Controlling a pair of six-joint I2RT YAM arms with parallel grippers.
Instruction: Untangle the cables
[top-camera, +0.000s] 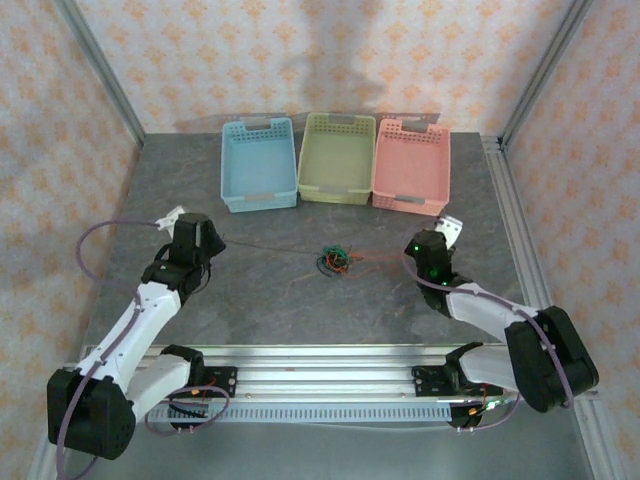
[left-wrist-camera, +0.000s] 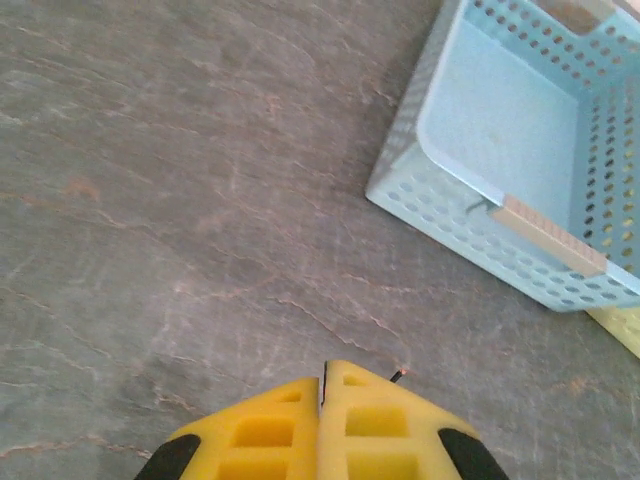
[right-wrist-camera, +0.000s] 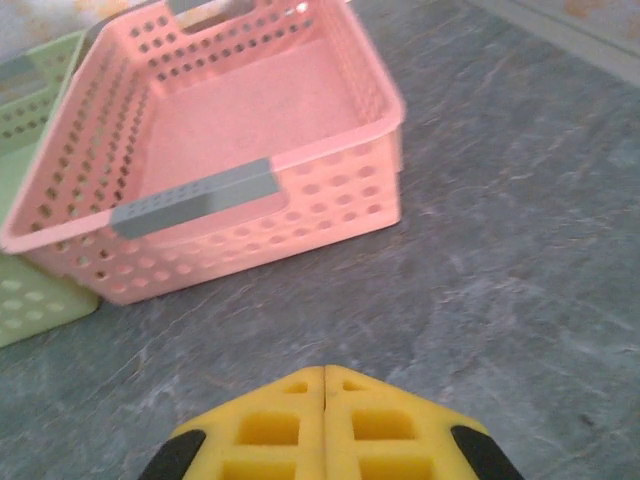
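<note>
Cables (top-camera: 335, 261) lie knotted mid-worktop (top-camera: 270, 305), near the blue basket (top-camera: 260, 203), green basket (top-camera: 338, 192) and pink basket (top-camera: 410, 207) but apart from them. The left pincer (left-wrist-camera: 322, 378) is clamped on a dark strand. The right pincer (right-wrist-camera: 325, 378) has its pads pressed together, and an orange-red strand runs toward it.

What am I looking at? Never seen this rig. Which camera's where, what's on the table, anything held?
A left arm and a right arm are bolted at the near edge of a gray table. The wide picture comes from a fixed camera above and behind; the other two from a camera on each wrist. On the table: a tangle of cables, behind it a blue basket, a green basket, a pink basket. The left arm's yellow fingers are shut on a thin cable running to the tangle. The right arm's fingers are shut; whether they pinch anything is unclear.
</note>
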